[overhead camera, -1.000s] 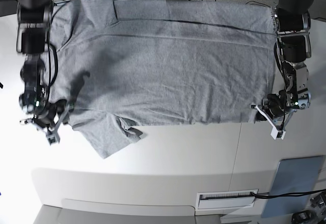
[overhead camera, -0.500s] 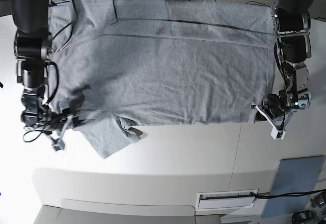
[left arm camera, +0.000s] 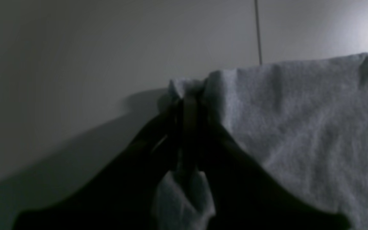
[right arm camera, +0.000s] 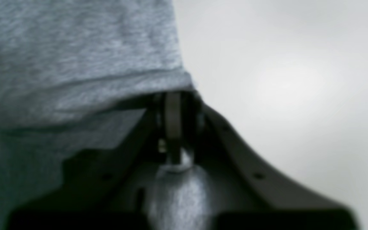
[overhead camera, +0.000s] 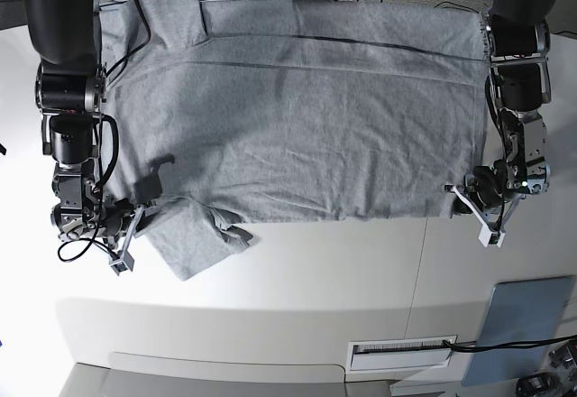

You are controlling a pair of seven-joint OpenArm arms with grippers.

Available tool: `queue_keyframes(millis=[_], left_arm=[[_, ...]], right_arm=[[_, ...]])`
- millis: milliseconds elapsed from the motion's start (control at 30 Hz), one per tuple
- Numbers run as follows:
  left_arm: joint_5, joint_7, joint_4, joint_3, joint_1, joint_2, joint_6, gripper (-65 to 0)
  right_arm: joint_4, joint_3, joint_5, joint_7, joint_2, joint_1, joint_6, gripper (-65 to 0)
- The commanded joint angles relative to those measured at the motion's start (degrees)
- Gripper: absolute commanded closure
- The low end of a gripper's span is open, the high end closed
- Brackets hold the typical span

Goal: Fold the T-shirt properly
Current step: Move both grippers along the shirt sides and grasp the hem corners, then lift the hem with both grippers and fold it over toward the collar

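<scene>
The T-shirt (overhead camera: 297, 117) lies spread flat, plain side up, across the far half of the white table (overhead camera: 361, 271), its long axis running from 9 to 3 o'clock in the base view, with one sleeve (overhead camera: 194, 239) crumpled toward 7 o'clock. The left gripper (overhead camera: 469, 200), at about 4 o'clock of the cloth, is closed on the shirt's near corner; its wrist view shows fabric bunched between the dark jaws. The right gripper (overhead camera: 140, 212), at about 8 o'clock, is clamped on the shirt's edge beside the crumpled sleeve, with a hem running into its jaws in the wrist view. Both grips sit on the near edge, so the body of the shirt lies toward 12 o'clock from each. No lettering, brand or label can be read anywhere. A grey-blue pad (overhead camera: 518, 325) rests well apart at 5 o'clock.
</scene>
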Motion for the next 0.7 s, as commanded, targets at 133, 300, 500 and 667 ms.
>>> queue_keyframes(millis=[133,300,500,667], left_arm=[[0.0,-0.7,2.4,-0.2,-1.4,-1.0,-0.2,0.0],[-4.6,4.4,9.7,-0.2,-1.2,-2.3,2.1,0.0],[-11.9,6.6,15.1,-0.2,1.7,-6.4,2.6,0.0],[-12.7,8.3,22.9,-0.3,7.3,-7.7,2.6,0.0]], right_arm=[[2.3,0.1,-1.4,-2.4,0.5,0.7,-0.3,0.0],[11.4,0.2,0.3,-5.8,1.6,-0.5,-0.3,0.0],[34.1,0.2,7.7,-14.1,5.6,-9.3,-5.1,0.0],[52.5,0.2,9.2,-18.6,10.0,-18.8,-10.4,0.0]])
